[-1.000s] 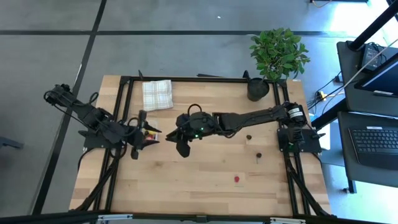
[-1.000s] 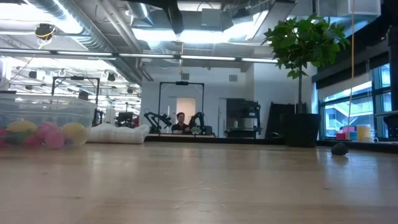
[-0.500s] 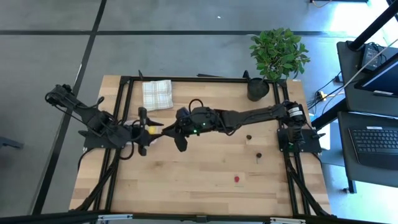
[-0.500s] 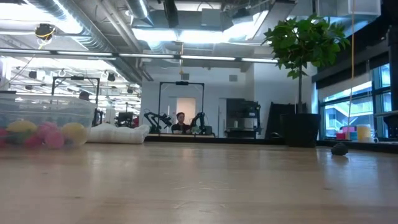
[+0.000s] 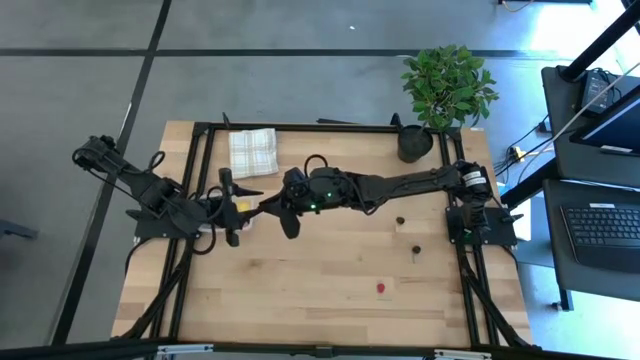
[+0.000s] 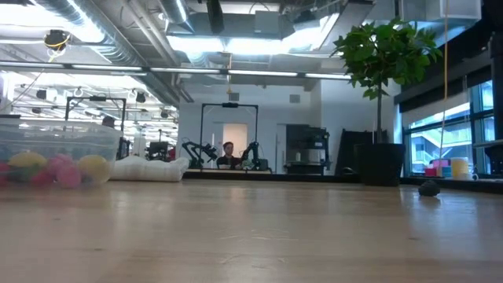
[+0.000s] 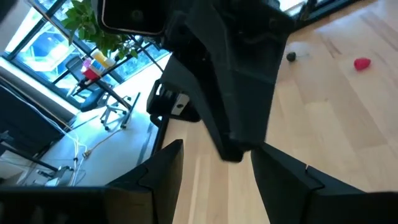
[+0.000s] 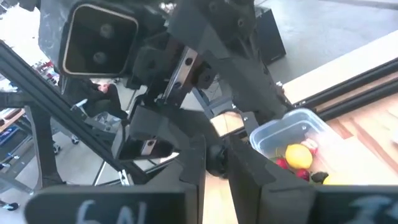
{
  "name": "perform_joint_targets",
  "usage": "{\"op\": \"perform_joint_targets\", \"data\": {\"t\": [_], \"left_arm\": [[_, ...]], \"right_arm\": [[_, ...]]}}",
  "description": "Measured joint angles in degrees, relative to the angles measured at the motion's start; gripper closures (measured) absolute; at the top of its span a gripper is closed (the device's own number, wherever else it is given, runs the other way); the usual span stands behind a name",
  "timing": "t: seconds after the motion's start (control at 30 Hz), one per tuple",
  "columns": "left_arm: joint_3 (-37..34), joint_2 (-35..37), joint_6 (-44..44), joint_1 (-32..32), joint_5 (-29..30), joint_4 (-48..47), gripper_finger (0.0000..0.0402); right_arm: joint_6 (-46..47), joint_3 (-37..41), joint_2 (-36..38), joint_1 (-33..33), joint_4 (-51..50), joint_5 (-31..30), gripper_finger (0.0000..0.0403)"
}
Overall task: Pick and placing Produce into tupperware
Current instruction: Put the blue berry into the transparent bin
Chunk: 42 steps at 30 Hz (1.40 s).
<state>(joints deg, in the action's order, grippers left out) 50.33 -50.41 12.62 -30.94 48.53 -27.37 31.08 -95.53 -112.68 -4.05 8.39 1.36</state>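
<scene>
**A:** From above, how far along was it?

**B:** Partly done. The tupperware (image 5: 246, 214) sat near the bench's left edge, about midway along it, with something yellow inside. Two dark cherry-like pieces (image 5: 400, 221) and a red strawberry-like piece (image 5: 381, 289) lay loose on the right half, the red one nearer the front edge. At least three were left, I'd judge.

**A:** And the grippers?

**B:** The left gripper (image 5: 232, 210) was at the container. The right gripper (image 5: 277, 214) reached across and was just beside it. That spot was crowded, while the bench's centre and front lay bare. The checked cloth (image 5: 252, 151) and plant pot (image 5: 415, 143) stayed by the back edge.

**A:** The low view?

**B:** It showed lemon-like pieces (image 6: 93, 167) and pink ones (image 6: 67, 174) piled in the container at far left, and one dark piece far right.

**A:** Left wrist?

**B:** Its fingers (image 7: 163, 168) stood wide apart with the right gripper's fingertip between them, and the right gripper loomed close ahead.

**A:** Right wrist?

**B:** The fingers (image 8: 194, 163) were drawn narrow on a small dark round thing (image 8: 216, 159), probably a cherry piece. The container lay just beyond, not yet under it.
</scene>
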Motion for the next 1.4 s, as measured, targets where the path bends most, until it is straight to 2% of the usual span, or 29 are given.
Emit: {"op": "perform_joint_targets", "data": {"t": [0.33,0.63,0.83,1.27,1.4], "left_arm": [[0.0,0.0,0.3,0.0,0.2,1.9,0.0224],[0.0,-0.2,5.9,0.0,0.1,5.6,0.0276],[0.0,-0.1,6.5,0.1,0.2,5.8,0.0309],[0.0,-0.2,6.8,0.1,0.4,6.0,0.034],[0.0,-0.2,7.0,0.1,0.1,6.2,0.0344]], "right_arm": [[-0.1,0.0,0.0,0.8,1.3,0.2,0.0351],[0.2,0.0,0.0,0.8,1.8,0.4,0.0351],[1.3,0.1,0.0,0.8,3.3,1.7,0.0351],[3.3,0.1,0.0,0.8,3.7,1.9,0.0351],[4.3,0.1,0.0,0.8,3.9,2.0,0.034]]}}
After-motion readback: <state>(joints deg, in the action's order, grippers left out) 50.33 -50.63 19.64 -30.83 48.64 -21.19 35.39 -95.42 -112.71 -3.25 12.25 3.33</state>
